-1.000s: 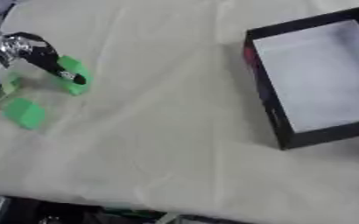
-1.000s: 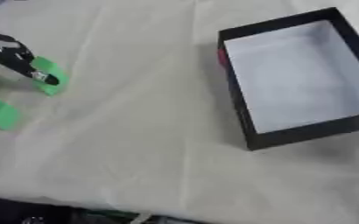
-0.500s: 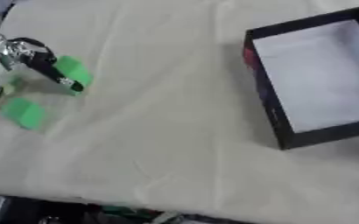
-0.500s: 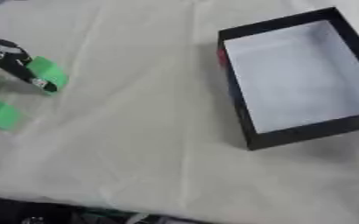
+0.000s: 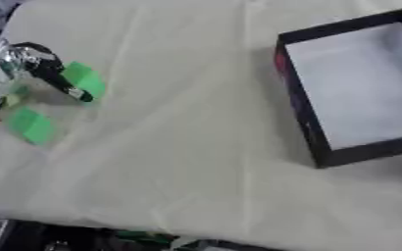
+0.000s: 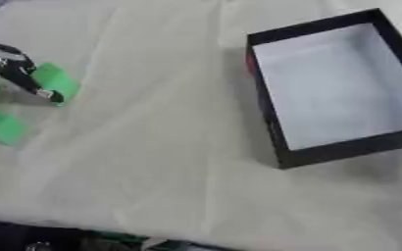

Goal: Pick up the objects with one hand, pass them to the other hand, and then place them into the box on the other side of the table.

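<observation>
My left hand [image 5: 14, 58], silver and black, comes in at the far left edge, partly cut off. One black finger [image 5: 63, 83] slants down and to the right, its tip lying against a flat green block [image 5: 89, 76]. A second green block [image 5: 31, 125] lies on the cloth just below the hand. A pale yellow-green piece [image 5: 15, 96] shows between them, half hidden by the hand. The black box [image 5: 300, 105] with a white inside stands open at the far right and holds nothing visible. My right hand shows in no view.
A cream cloth [image 5: 179, 147] with soft folds covers the table. A red patch [image 5: 279, 62] shows on the box's left outer wall. The table's front edge runs along the bottom, with dark gear [image 5: 59, 239] below it.
The left hand has shifted very slightly to the left and down; its finger stays at the green block. The blocks and the box have not moved.
</observation>
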